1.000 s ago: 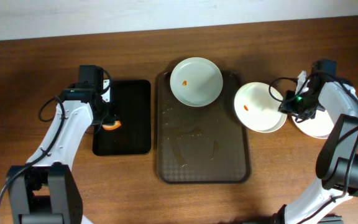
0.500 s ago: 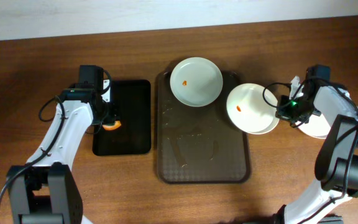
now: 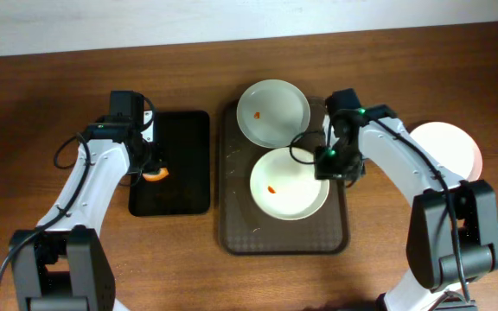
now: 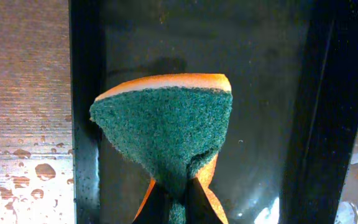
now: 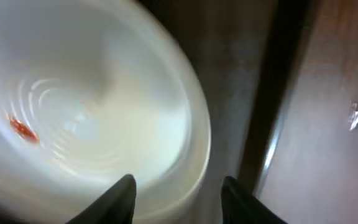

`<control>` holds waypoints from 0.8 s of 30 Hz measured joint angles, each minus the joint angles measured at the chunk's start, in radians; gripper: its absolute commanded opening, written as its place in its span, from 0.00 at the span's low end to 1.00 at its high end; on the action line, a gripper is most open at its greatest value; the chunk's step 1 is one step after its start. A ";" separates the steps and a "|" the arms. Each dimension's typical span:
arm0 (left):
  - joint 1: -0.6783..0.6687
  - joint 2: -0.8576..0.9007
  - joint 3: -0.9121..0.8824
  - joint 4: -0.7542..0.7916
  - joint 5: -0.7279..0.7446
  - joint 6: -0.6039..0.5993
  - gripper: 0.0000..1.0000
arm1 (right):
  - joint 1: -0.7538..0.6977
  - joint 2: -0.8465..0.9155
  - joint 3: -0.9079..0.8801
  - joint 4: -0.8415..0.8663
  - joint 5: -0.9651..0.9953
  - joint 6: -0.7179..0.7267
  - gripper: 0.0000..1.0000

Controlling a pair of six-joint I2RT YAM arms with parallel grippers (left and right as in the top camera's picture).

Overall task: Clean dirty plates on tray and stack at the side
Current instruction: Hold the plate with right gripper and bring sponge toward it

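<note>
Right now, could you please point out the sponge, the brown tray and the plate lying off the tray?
Sponge (image 4: 163, 134), left wrist view, green scouring face.
Brown tray (image 3: 236, 226), overhead view, bare lower-left floor.
Off-tray plate (image 3: 452, 147), overhead view, its middle.

wooden table (image 3: 24, 86) | brown tray (image 3: 284, 238) centre | black tray (image 3: 180, 181) left | white plate (image 3: 448, 147) right

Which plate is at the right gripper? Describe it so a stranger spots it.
Find the large dark-brown tray mid-table, carrying two white plates. Take the nearer plate, at the tray's centre, with the right gripper at its right rim. Unlike the far plate overhanging the tray's back edge and the third plate off to the right, it lies wholly inside the tray.
</note>
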 measured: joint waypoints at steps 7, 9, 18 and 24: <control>0.000 0.000 0.000 -0.001 0.000 0.000 0.00 | -0.001 0.005 -0.126 0.255 0.009 -0.157 0.14; 0.000 0.000 0.000 0.000 0.000 0.000 0.00 | -0.001 0.005 -0.140 0.294 0.004 -0.161 0.04; 0.000 0.000 0.000 0.000 0.000 0.000 0.00 | -0.002 0.006 -0.163 0.150 -0.016 0.110 0.41; 0.000 0.000 0.000 0.000 0.004 0.000 0.00 | -0.002 0.006 -0.163 0.283 -0.005 -0.050 0.14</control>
